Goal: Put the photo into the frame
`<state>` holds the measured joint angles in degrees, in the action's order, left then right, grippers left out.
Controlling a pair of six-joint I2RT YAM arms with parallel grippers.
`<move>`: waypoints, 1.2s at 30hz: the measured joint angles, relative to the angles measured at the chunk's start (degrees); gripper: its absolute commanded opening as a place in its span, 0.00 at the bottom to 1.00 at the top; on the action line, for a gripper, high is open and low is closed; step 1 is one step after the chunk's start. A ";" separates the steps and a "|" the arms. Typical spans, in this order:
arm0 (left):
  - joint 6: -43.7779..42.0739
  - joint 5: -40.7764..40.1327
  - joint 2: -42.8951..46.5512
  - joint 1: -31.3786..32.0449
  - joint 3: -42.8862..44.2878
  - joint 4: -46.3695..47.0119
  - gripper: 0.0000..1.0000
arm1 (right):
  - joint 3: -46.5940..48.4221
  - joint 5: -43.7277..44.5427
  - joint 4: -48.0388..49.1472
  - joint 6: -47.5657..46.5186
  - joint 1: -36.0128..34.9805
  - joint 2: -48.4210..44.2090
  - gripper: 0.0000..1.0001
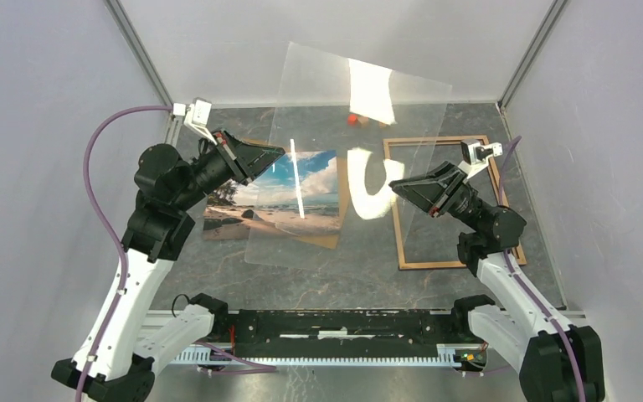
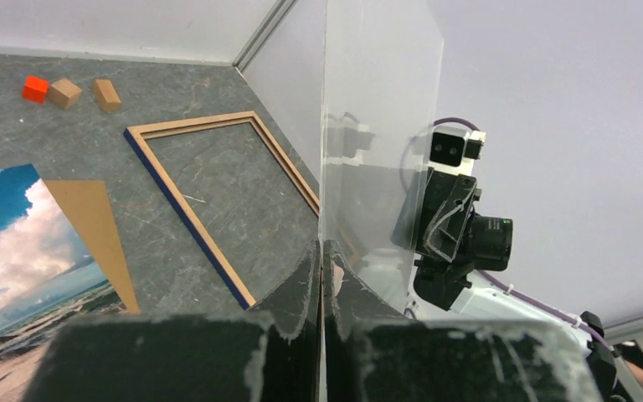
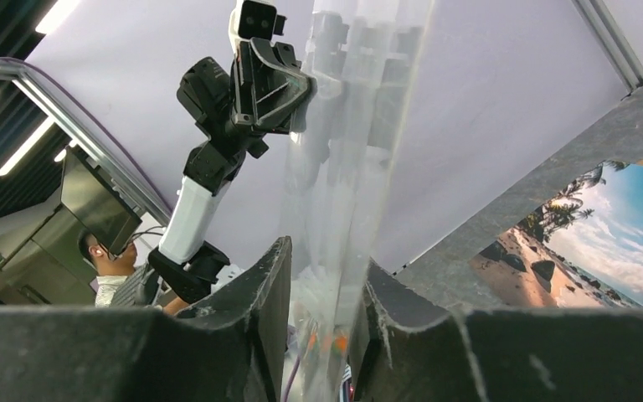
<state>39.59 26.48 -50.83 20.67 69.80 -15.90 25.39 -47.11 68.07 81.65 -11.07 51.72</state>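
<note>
A clear plastic sheet [image 1: 335, 167] stands tilted in the air above the table. My left gripper [image 1: 280, 152] is shut on its left edge, fingertips pinched flat on it in the left wrist view [image 2: 322, 251]. My right gripper [image 1: 395, 188] straddles the sheet's right edge [image 3: 343, 167], jaws still apart with gaps beside the plastic [image 3: 326, 268]. The photo [image 1: 230, 209], a beach print, lies flat on a brown backing board [image 2: 92, 226] at centre left. The frame [image 1: 448, 264] lies flat at the right, wood face up, with its blue outer edge [image 2: 186, 214] showing.
A red block [image 2: 36, 88] and two wooden blocks [image 2: 64, 92] sit at the back of the table. Grey walls close in the left, right and back. The sheet carries bright white reflections in the top view.
</note>
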 measured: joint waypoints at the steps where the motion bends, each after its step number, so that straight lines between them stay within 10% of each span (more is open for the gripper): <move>1: 0.94 -0.26 0.35 -0.09 -0.96 0.94 0.02 | 0.00 0.02 0.02 0.04 0.00 0.26 0.31; 9: 5.62 -1.25 0.98 -0.85 -5.35 4.52 0.04 | 0.00 -0.31 0.26 0.68 0.50 2.25 0.00; 14: 5.77 -3.93 0.87 -1.09 -5.66 1.64 0.99 | 0.28 -1.62 -5.46 -3.32 2.03 2.60 0.00; 22: -3.87 -21.64 -0.26 -1.38 -5.01 -18.16 1.00 | 31.28 -2.38 -70.01 -50.62 5.40 18.43 0.00; 36: -9.33 -32.17 12.81 14.64 -14.47 -24.00 1.00 | 46.01 1.84 -118.40 -84.98 15.74 35.78 0.00</move>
<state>30.26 -5.69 -38.02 35.31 55.33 -39.90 71.40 -45.28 -50.33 -3.33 4.67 87.50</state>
